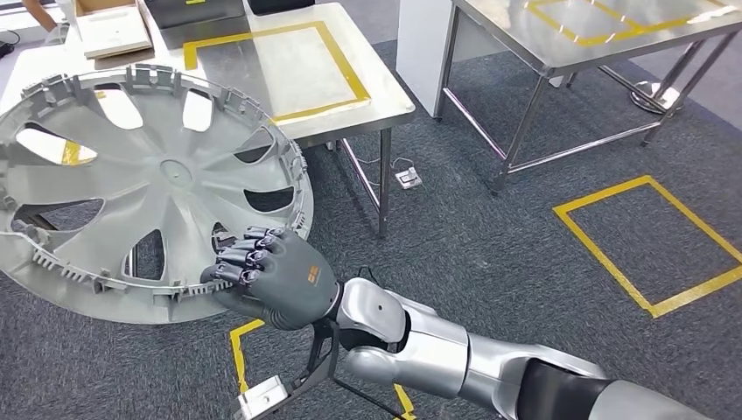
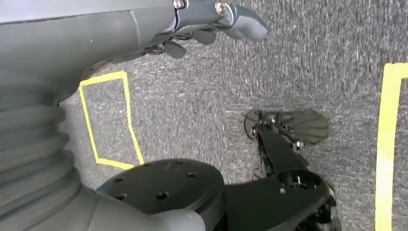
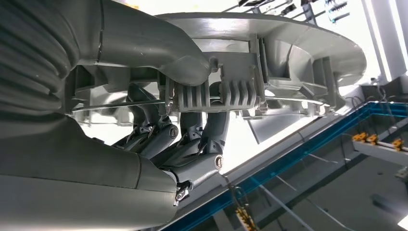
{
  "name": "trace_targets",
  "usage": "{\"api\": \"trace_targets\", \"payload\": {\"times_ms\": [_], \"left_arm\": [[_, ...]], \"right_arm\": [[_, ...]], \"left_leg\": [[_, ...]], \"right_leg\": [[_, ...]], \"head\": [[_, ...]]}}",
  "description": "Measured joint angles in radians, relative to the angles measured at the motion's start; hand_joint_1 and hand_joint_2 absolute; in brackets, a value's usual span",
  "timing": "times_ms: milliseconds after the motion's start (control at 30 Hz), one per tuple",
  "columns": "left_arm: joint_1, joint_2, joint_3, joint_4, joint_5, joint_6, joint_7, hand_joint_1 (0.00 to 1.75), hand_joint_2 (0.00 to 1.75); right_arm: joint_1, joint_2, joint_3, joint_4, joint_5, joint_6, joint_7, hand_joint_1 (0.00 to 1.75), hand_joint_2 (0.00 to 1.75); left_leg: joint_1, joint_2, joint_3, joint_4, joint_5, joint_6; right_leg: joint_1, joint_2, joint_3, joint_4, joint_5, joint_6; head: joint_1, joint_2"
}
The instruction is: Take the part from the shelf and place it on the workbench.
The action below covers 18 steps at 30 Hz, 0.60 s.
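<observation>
Head view: right hand (image 1: 267, 284) grips the big grey wheel cover (image 1: 149, 188) at its 4 o'clock rim, held tilted in front of the steel workbench (image 1: 297, 66). Left hand (image 2: 211, 19) hangs over carpet, fingers loosely curled, holding nothing.

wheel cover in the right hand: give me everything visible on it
The wheel cover is a large round disc, matte grey, plastic by its look, with broad spokes, long openings between them and a small hub at the centre. Clips and ribbed tabs ring its rim, so its back side faces the head camera. It is tilted, held in the air in front of the steel workbench. The right hand grips its rim at the lower right; nothing else touches it.
</observation>
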Motion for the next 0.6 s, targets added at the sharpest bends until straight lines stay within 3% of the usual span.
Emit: {"api": "trace_targets", "payload": {"times_ms": [67,100,200,233,267,333,367,400,433,500,533,600], "left_arm": [[-0.003,0.0,0.0,-0.001,0.0,0.0,-0.001,0.0,1.75],[-0.004,0.001,0.0,-0.002,0.0,0.0,-0.001,0.0,1.75],[-0.002,0.0,0.0,-0.001,0.0,0.0,0.0,0.0,1.75],[-0.002,0.0,0.001,-0.001,0.0,0.0,0.001,0.0,1.75],[-0.001,0.0,0.001,-0.001,0.0,0.0,0.002,0.0,1.75],[0.002,0.002,0.001,-0.001,-0.001,0.0,0.004,0.0,1.75],[0.005,0.003,0.001,0.001,-0.001,0.0,0.005,0.0,1.75],[0.008,0.004,0.001,0.002,-0.001,0.0,0.005,0.0,1.75],[0.009,0.004,0.001,0.003,-0.001,0.0,0.006,0.0,1.75],[0.008,0.004,0.001,0.004,-0.003,0.0,0.006,0.0,1.75],[0.008,0.004,0.001,0.003,-0.006,0.0,0.006,0.0,1.75],[0.009,0.004,0.001,0.004,-0.011,0.0,0.007,0.0,1.75]], "right_arm": [[-0.002,-0.001,0.0,-0.001,-0.002,-0.001,0.001,1.75,1.75],[-0.003,-0.001,0.0,-0.001,-0.002,-0.001,0.001,1.75,1.75],[-0.003,-0.002,0.0,-0.001,-0.002,-0.001,0.0,1.75,1.75],[-0.003,-0.002,0.0,0.0,-0.002,-0.001,0.001,1.75,1.75],[-0.003,-0.002,0.0,0.0,-0.002,-0.001,0.001,1.75,1.75],[-0.002,-0.002,0.0,0.0,-0.004,-0.001,0.001,1.75,1.75],[-0.002,-0.002,0.0,0.001,-0.004,-0.002,0.002,1.75,1.75],[-0.002,-0.003,0.0,0.001,-0.005,-0.002,0.002,1.75,1.75],[-0.002,-0.003,0.0,0.002,-0.005,-0.002,0.002,1.75,1.75],[-0.006,-0.003,0.0,0.001,-0.007,-0.004,0.004,1.75,1.75],[-0.008,-0.004,0.0,0.0,-0.009,-0.005,0.006,1.75,1.75],[-0.008,-0.006,0.0,0.002,-0.011,-0.005,0.011,1.75,1.75]], "left_leg": [[0.003,0.005,-0.005,0.033,-0.007,-0.012],[0.004,0.007,-0.032,0.082,-0.016,-0.016],[0.004,0.012,-0.183,0.277,-0.037,-0.023],[0.004,0.012,-0.221,0.297,-0.014,-0.022],[0.003,0.012,-0.24,0.278,0.033,-0.02],[0.001,0.013,-0.229,0.154,0.161,-0.011],[-0.004,0.014,-0.213,0.104,0.202,-0.005],[-0.009,0.015,-0.196,0.066,0.215,0.003],[-0.013,0.016,-0.182,0.048,0.196,0.011],[-0.014,0.017,-0.149,0.017,0.146,0.027],[-0.013,0.014,-0.127,0.0,0.127,0.032],[-0.01,0.008,-0.071,-0.036,0.106,0.042]], "right_leg": [[-0.003,0.0,0.027,-0.007,-0.014,-0.015],[-0.005,-0.002,0.044,-0.01,-0.024,-0.021],[-0.005,-0.004,0.095,-0.012,-0.066,-0.028],[-0.005,-0.003,0.116,-0.013,-0.083,-0.027],[-0.005,-0.001,0.14,-0.016,-0.101,-0.026],[-0.007,0.001,0.195,-0.029,-0.139,-0.022],[-0.007,0.003,0.217,-0.038,-0.155,-0.017],[-0.006,0.005,0.233,-0.051,-0.166,-0.01],[-0.006,0.006,0.246,-0.067,-0.173,-0.003],[-0.004,0.006,0.262,-0.073,-0.152,0.012],[-0.003,0.005,0.257,-0.048,-0.129,0.016],[0.001,0.005,0.197,0.07,-0.086,0.013]], "head": [[-0.005,0.0],[-0.008,0.0],[-0.012,0.0],[-0.012,0.0],[-0.013,0.0],[-0.012,0.0],[-0.017,0.0],[-0.021,0.0],[-0.025,-0.001],[-0.024,-0.001],[-0.019,-0.001],[-0.009,-0.001]]}}
